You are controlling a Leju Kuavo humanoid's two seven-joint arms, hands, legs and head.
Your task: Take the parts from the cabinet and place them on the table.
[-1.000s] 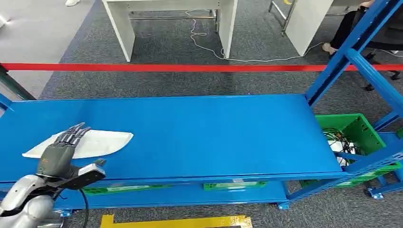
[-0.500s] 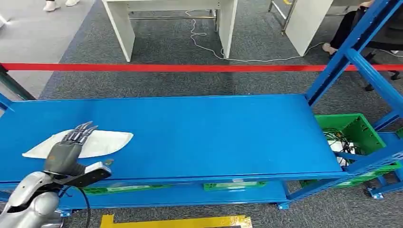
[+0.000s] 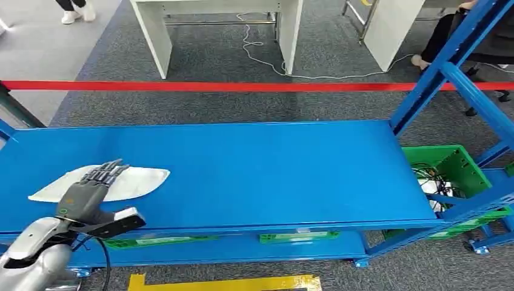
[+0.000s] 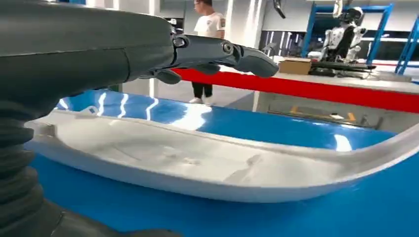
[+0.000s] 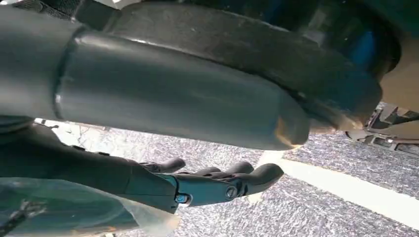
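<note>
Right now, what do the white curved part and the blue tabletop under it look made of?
White curved shell part: likely moulded plastic, smooth semi-matte, with a thin raised rim and soft highlights. Blue tabletop: probably painted sheet metal, glossy; it mirrors the lights.

Surface: blue table (image 3: 254,170), a long, glossy metal top with room lights reflected in it.
On it: one white part (image 3: 136,182), flat, elongated and tapered to a point, lay near the table's left end.
Part detail: shallow and dish-like with a raised rim (image 4: 197,163).
Under top: a lower blue shelf (image 3: 242,245) was visible.
</note>
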